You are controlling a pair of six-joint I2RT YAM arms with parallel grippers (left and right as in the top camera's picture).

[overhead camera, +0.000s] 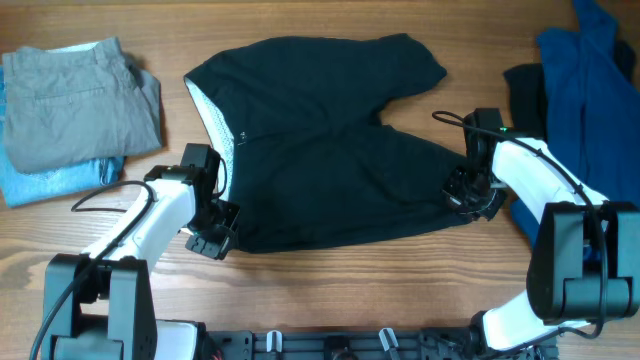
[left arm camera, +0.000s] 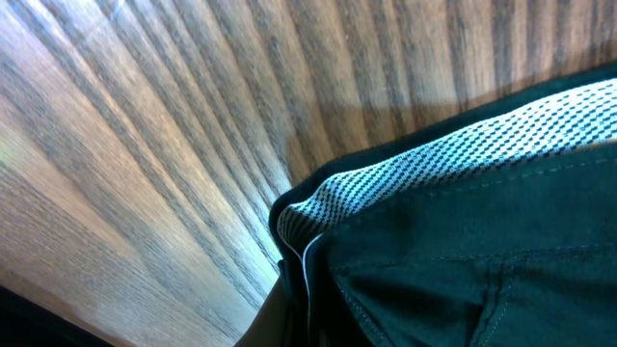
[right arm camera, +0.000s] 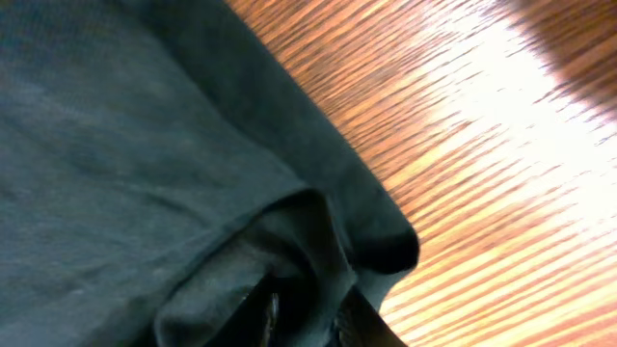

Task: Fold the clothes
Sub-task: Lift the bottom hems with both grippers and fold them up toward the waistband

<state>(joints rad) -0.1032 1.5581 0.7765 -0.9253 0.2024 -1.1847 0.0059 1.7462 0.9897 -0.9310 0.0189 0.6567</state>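
Black shorts (overhead camera: 320, 140) lie spread on the wooden table, waistband with white mesh lining (overhead camera: 215, 125) at the left, leg ends at the right. My left gripper (overhead camera: 215, 238) is shut on the near waistband corner; the left wrist view shows the lining edge (left arm camera: 434, 164) and the black cloth (left arm camera: 463, 270) pinched at the bottom. My right gripper (overhead camera: 470, 195) is closing on the hem of the near leg; the right wrist view shows that cloth (right arm camera: 145, 145) bunched around the fingers (right arm camera: 308, 323).
A folded grey garment (overhead camera: 80, 95) lies on a light blue one (overhead camera: 50, 180) at the far left. A blue garment (overhead camera: 590, 110) and a black one (overhead camera: 525, 95) are heaped at the right edge. Bare wood runs along the front.
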